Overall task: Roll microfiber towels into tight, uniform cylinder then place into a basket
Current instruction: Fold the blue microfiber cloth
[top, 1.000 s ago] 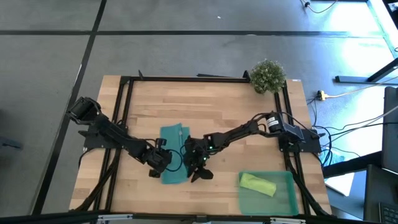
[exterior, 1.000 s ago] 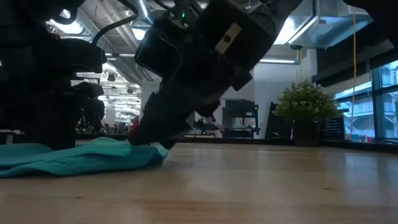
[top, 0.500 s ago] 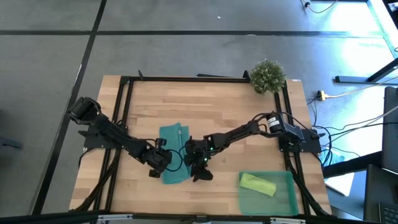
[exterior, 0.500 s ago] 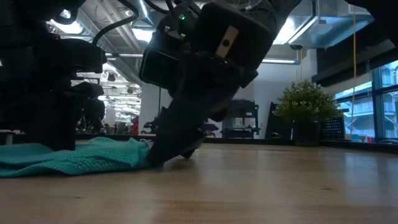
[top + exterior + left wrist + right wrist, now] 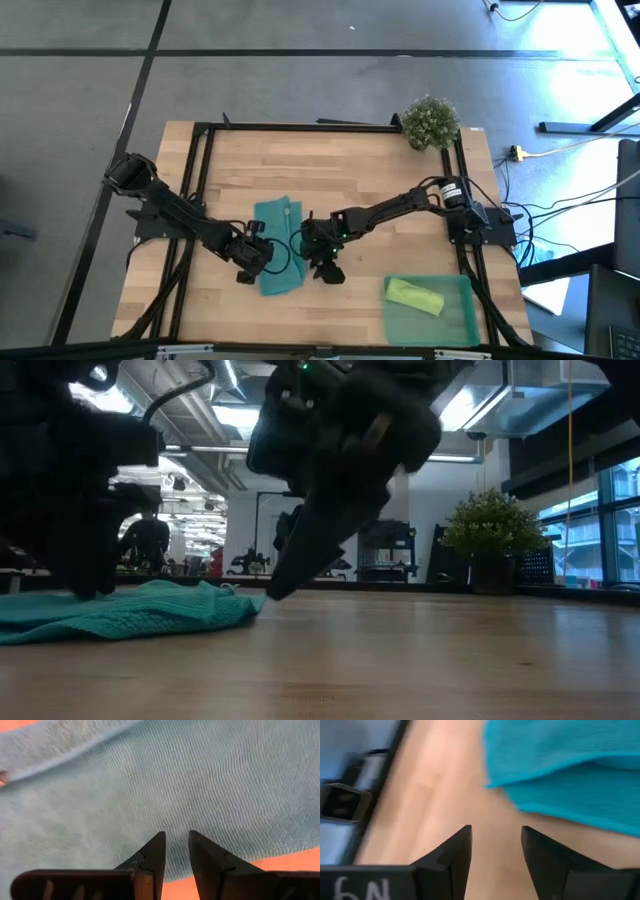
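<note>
The teal towel [image 5: 277, 240] lies spread on the wooden table, a strip running from far to near; it also shows in the low view [image 5: 130, 615]. My left gripper [image 5: 250, 265] stands on its left edge, near the near end, fingers only narrowly apart [image 5: 175, 836]. My right gripper [image 5: 327, 272] hovers open just off the towel's right edge [image 5: 560, 770], over bare wood [image 5: 495, 832], with nothing between its fingers. The lime green towel [image 5: 413, 295], rolled, lies in the green basket [image 5: 465, 320] at the near right. My left gripper comes down steeply from the table's left onto the teal towel, just inside its edge [image 5: 170, 870]. The fingertips [image 5: 157, 842] seem to rest on the cloth, with no cloth gathered between them. The towel lies flat on the table under them.
A small bushy plant [image 5: 431, 121] stands at the far right corner. A black frame rail [image 5: 300, 127] runs round the table's edge. Bare wood lies between the teal towel and the basket, and across the far half of the table.
My right gripper has moved away from the towel's right edge and tipped toward level, its fingertips now just clear of the cloth. The towel's right edge has settled flat on the table.
</note>
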Tool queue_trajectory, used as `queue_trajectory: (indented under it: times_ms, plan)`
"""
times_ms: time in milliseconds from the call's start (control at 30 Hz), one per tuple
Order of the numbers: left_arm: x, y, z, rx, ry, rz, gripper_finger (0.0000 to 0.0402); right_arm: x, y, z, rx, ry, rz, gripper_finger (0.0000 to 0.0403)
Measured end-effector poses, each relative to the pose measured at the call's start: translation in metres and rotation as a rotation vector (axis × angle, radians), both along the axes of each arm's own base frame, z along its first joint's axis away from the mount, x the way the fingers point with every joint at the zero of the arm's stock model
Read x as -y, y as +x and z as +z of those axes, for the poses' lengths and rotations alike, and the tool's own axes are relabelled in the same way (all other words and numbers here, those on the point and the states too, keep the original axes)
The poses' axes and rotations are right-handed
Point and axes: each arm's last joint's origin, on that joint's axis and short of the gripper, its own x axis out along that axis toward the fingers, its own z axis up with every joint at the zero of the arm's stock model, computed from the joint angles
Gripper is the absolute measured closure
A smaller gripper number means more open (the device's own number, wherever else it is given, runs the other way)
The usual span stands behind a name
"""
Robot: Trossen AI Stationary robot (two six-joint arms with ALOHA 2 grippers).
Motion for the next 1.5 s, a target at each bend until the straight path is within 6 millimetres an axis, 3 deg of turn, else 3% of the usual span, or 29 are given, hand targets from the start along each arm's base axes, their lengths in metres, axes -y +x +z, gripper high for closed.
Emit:
queue_trajectory:
  times_ms: [167, 400, 633, 933, 1500]
  plan:
    - [-0.001, -0.002, 0.012, 0.052, -0.013, 0.003, 0.0321, 0.0, 0.002, 0.007, 0.09, -0.091, 0.012, 0.0231]
    - [0.008, -0.008, 0.024, 0.113, -0.053, -0.028, 0.0321, -0.009, 0.002, 0.004, 0.066, -0.065, -0.011, 0.0231]
    - [0.017, 0.0, 0.006, 0.092, -0.048, -0.029, 0.0321, -0.009, 0.006, -0.005, 0.055, -0.079, -0.095, 0.0231]
    - [0.021, 0.008, -0.018, 0.033, -0.031, -0.01, 0.0321, -0.012, 0.003, -0.003, 0.039, -0.089, -0.098, 0.0231]
    - [0.021, 0.007, -0.02, 0.019, -0.034, -0.009, 0.0321, -0.023, -0.005, -0.005, -0.055, -0.149, -0.21, 0.0231]
